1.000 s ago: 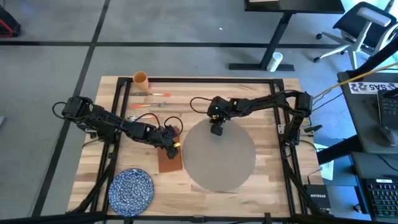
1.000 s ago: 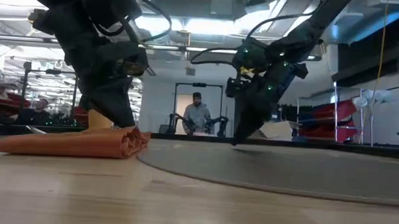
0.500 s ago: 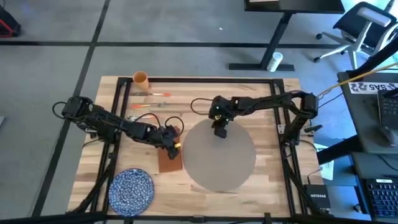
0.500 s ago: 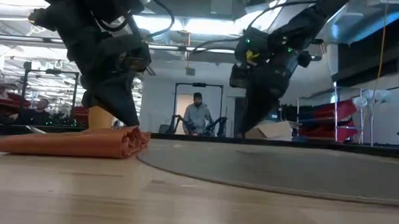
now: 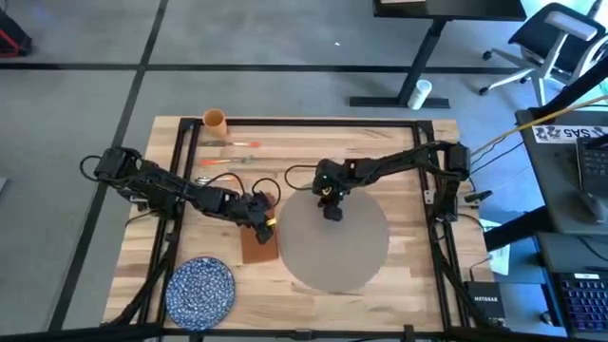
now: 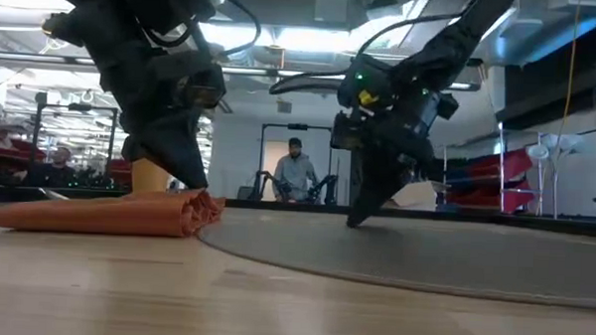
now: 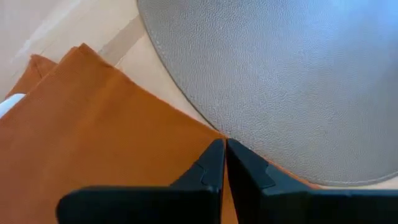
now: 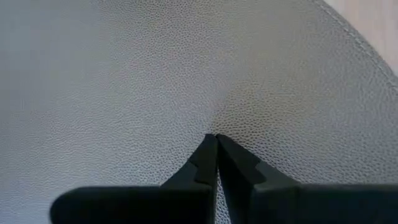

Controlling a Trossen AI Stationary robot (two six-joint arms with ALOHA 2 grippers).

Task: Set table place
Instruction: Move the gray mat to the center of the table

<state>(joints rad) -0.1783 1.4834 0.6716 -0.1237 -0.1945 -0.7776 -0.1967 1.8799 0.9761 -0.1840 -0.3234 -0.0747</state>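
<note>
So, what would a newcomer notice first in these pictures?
Probably the big round grey placemat in the middle of the wooden table, with the right gripper pressing shut fingertips onto it. Beside it, the left gripper, also shut, rests on the rust-red napkin at the mat's edge.

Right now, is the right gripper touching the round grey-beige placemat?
Touching. In the low view the right gripper has its shut tips resting on the grey-beige placemat; the right wrist view shows the fingertips meeting its surface.

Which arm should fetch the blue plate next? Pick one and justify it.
Left, probably. The blue plate lies at the table's near-left corner, on the left gripper's side, by the napkin. The right gripper is shut over the placemat, farther away.
</note>
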